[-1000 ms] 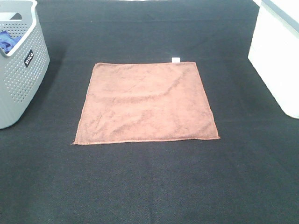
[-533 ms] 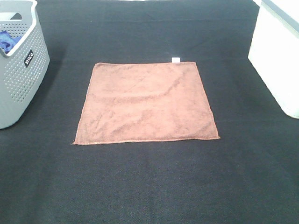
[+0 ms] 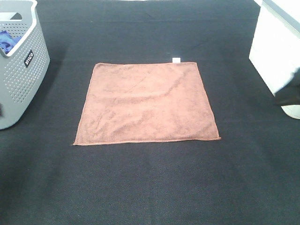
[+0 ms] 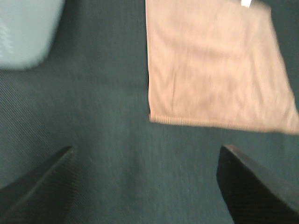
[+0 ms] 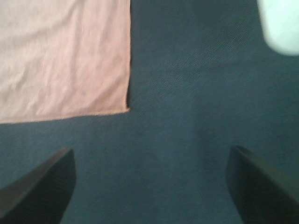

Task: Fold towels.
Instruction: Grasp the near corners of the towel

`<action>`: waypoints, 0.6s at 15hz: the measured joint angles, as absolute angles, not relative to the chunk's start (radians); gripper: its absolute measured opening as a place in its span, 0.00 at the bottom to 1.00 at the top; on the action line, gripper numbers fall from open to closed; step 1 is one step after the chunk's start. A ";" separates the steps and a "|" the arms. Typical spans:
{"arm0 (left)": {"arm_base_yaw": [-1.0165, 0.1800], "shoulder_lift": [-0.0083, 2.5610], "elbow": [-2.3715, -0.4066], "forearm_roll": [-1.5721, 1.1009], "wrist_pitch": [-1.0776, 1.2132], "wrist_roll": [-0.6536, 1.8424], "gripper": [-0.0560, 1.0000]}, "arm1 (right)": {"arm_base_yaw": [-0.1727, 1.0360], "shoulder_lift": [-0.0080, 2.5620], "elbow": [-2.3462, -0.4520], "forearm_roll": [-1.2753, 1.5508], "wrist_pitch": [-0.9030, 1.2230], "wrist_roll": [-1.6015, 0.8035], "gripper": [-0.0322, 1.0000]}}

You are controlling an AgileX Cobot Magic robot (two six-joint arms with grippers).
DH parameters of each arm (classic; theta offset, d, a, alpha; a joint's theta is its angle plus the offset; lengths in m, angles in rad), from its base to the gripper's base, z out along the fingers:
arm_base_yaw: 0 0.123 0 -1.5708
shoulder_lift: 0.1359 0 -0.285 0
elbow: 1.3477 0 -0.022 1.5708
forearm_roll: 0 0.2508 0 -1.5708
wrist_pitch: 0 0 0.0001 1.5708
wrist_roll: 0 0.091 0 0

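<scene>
The reddish-brown towel (image 3: 146, 102) lies flat and square in the middle of the black table, its small white tag (image 3: 176, 60) at the far edge. My left gripper (image 4: 147, 149) is open and empty over the bare cloth, short of the towel's near left corner (image 4: 152, 119). My right gripper (image 5: 152, 149) is open and empty, short of the towel's near right corner (image 5: 127, 110). In the exterior high view only a dark part of the right arm (image 3: 289, 91) shows at the right edge and a dark sliver at the left edge.
A grey perforated basket (image 3: 21, 70) with a blue cloth (image 3: 7, 41) in it stands at the far left; it also shows in the left wrist view (image 4: 25, 32). A white bin (image 3: 276, 51) stands at the far right and shows in the right wrist view (image 5: 280, 23).
Both arms have come in from the sides: a dark part of the right arm now shows at the right edge, a sliver at the left edge. The towel has not moved.
</scene>
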State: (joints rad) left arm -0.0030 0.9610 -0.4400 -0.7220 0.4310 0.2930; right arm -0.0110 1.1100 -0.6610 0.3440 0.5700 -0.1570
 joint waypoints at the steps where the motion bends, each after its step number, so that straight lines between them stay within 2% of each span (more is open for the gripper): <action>1: -0.003 1.049 -0.440 -0.811 0.427 0.372 0.78 | -0.011 1.193 -0.694 0.400 0.587 -0.193 0.82; 5: -0.003 1.378 -0.492 -1.155 0.445 0.720 0.78 | -0.011 1.477 -0.791 0.706 0.670 -0.440 0.81; 9: -0.003 1.630 -0.635 -1.309 0.535 0.889 0.78 | -0.011 1.640 -0.858 0.765 0.672 -0.495 0.80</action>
